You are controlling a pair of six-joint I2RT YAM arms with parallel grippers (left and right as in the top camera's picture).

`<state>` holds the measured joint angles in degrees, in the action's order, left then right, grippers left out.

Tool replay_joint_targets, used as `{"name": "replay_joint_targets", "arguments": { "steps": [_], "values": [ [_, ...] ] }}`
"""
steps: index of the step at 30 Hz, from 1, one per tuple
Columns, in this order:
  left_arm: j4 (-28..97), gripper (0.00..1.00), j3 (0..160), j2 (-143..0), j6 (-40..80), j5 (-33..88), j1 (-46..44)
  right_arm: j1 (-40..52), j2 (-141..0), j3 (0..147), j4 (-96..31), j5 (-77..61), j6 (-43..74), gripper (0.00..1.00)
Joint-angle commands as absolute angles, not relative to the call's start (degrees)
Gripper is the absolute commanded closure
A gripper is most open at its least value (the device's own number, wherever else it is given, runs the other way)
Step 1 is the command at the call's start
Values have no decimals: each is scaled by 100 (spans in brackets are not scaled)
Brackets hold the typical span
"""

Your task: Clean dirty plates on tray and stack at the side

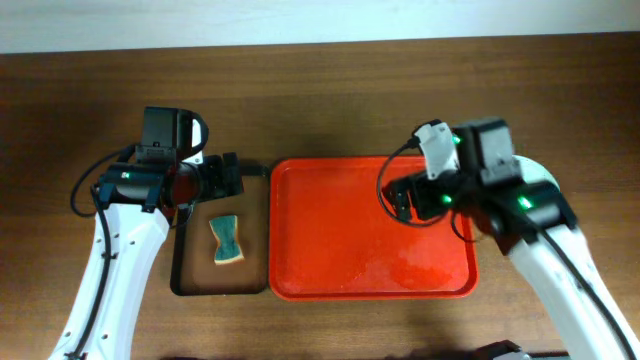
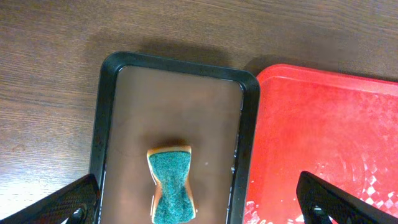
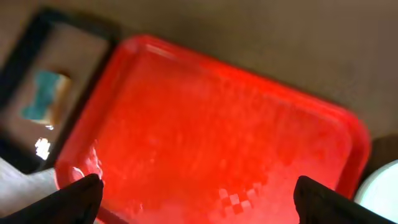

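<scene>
Seemingly finished: the tray (image 1: 370,240) lies bare, a plate rim (image 3: 382,190) peeks past its corner, the sponge (image 2: 171,183) rests parked, so left claw (image 2: 198,180) and right claw (image 3: 198,180) hang apart, empty.

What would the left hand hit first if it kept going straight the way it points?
Most likely the small black tray, at or beside the sponge lying in it; the open left hand aims there. Depth is unclear.

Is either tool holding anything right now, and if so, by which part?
Nothing is held. The left tool is open above the sponge, and the right tool is open over the red tray, with nothing between its fingers.
</scene>
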<state>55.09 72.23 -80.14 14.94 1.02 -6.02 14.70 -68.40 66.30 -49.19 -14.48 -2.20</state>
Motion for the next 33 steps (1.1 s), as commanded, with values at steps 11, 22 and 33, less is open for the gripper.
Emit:
{"name": "replay_joint_targets", "arguments": {
  "steps": [11,22,33],
  "values": [
    [5518,1,7260,-8007,1446,62,-589,1494,-38,4110,-4381,-1135,-410,1],
    [5518,1,7260,-8007,1446,62,-589,1229,-21,32,792,224,-405,1],
    [5518,1,7260,-8007,1446,60,-589,862,-21,32,-449,373,-523,1]
  ]
}}
